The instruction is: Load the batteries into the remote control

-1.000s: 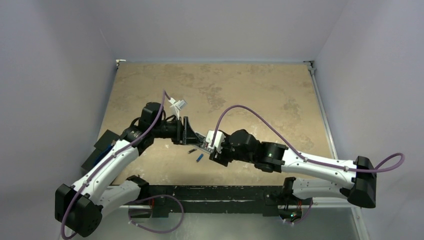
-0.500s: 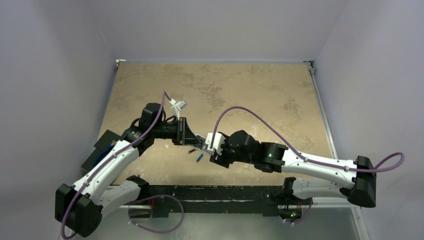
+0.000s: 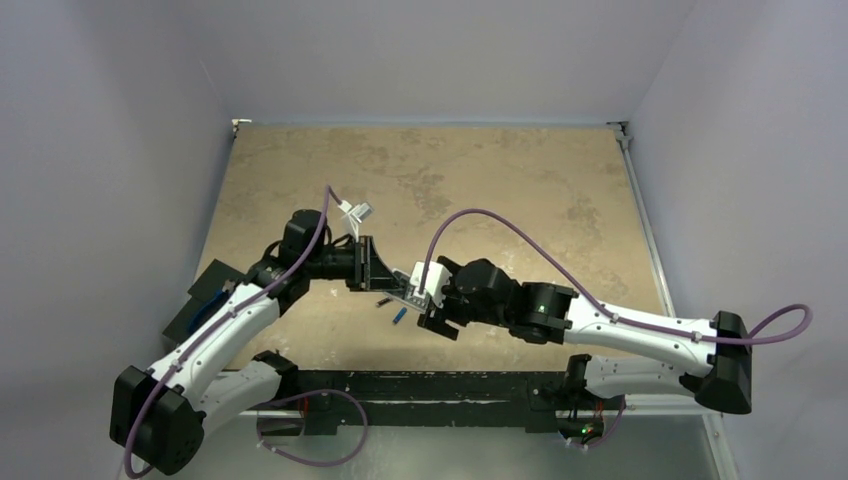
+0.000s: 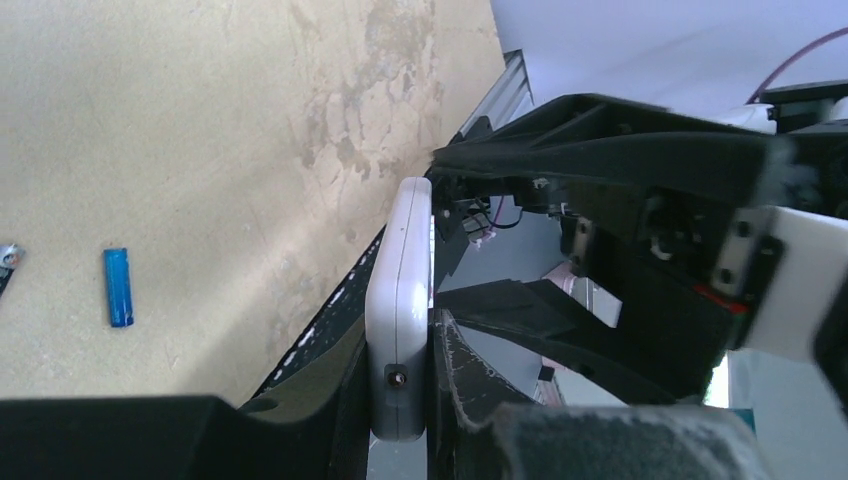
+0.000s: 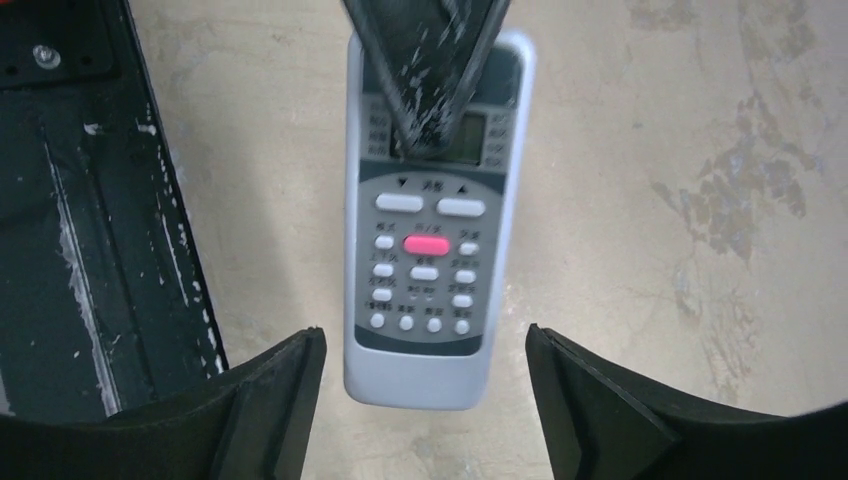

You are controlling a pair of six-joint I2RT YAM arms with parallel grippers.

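Handover at mid-worktop. Left pincer [image 4: 400, 400]: tighter than a second ago, now clamped on remote [image 5: 425, 250], held tilted, button face up, off worktop [image 3: 500, 180]. Beneath, dark battery [image 3: 383, 300] and blue battery [image 4: 118, 287]: loose on worktop, near each other, untouched. Right pincer [image 5: 422, 345]: wider than a second ago, fingers apart either side of remote, gripping nothing. Probably frees right pincer for fetching a battery. Worktop tan, mottled, scuffed; pale lilac walls [image 3: 430, 60] around.
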